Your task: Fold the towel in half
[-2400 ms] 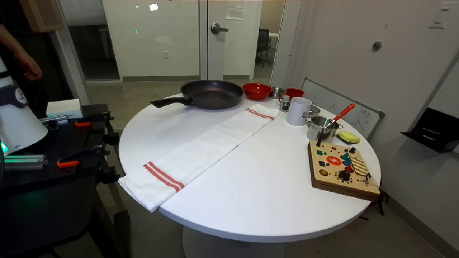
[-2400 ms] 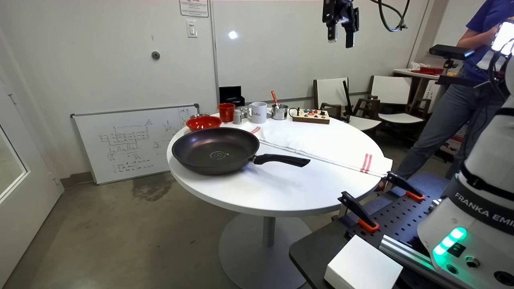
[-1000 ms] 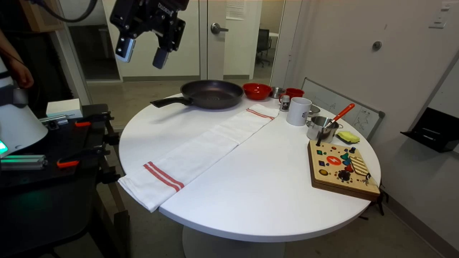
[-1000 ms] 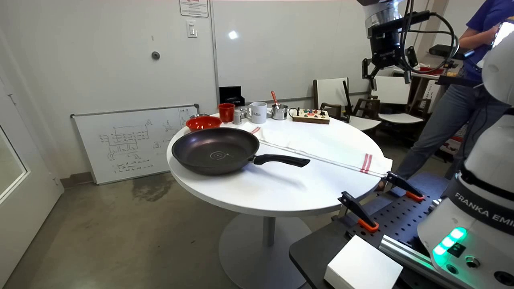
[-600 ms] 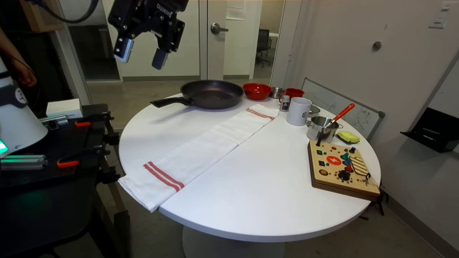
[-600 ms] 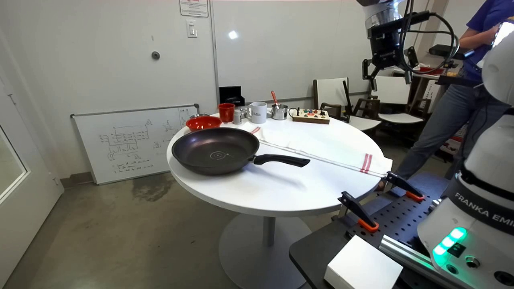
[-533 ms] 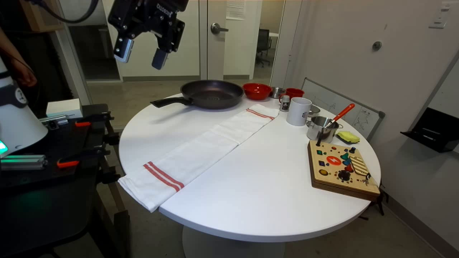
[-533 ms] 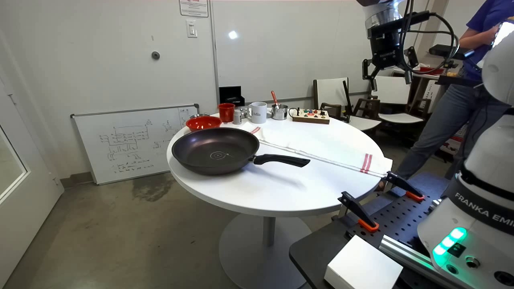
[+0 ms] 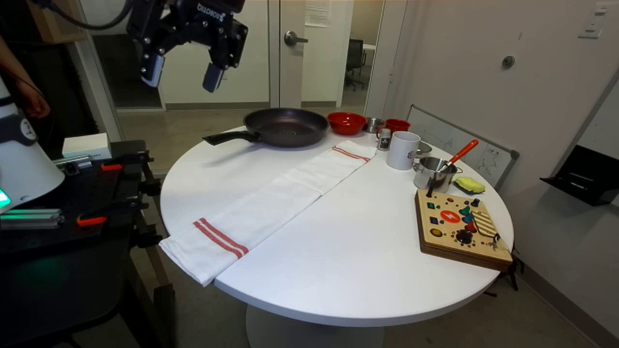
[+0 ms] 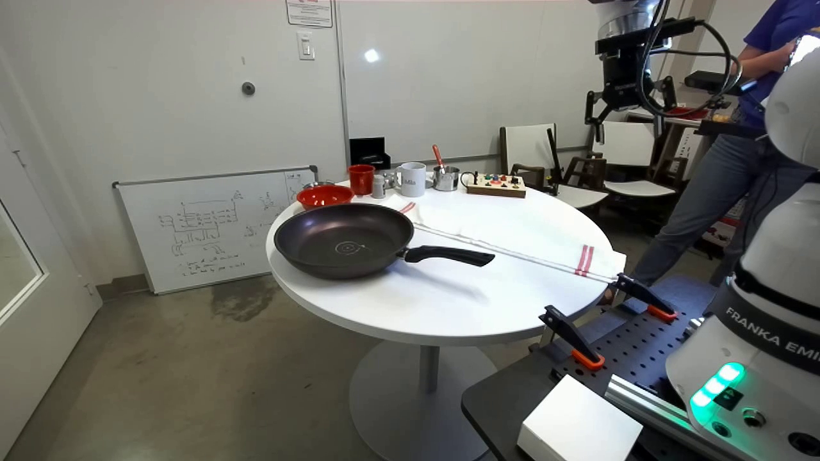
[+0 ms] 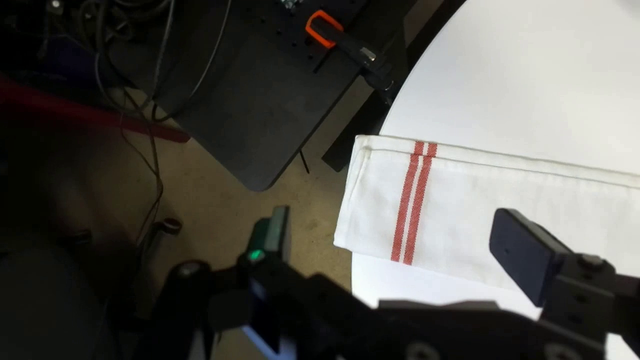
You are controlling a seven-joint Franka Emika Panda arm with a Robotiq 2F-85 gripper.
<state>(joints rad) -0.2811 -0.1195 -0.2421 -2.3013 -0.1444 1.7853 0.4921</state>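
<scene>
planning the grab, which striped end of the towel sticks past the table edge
The towel end nearest the robot base: it juts past the round table, while the far towel end lies wholly on top, near the white mug.

In an exterior view, below and right of the pincer (image 9: 182, 78), sit a dark frying pan (image 9: 286, 128), a red bowl (image 9: 346, 126), a white mug (image 9: 401, 152) and, farther right, a knobbed wooden board (image 9: 450, 231).

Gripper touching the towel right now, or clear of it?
Apart. In an exterior view the open gripper hangs well above the towel, with tabletop showing between them; the wrist view's overlap is only line of sight.
</scene>
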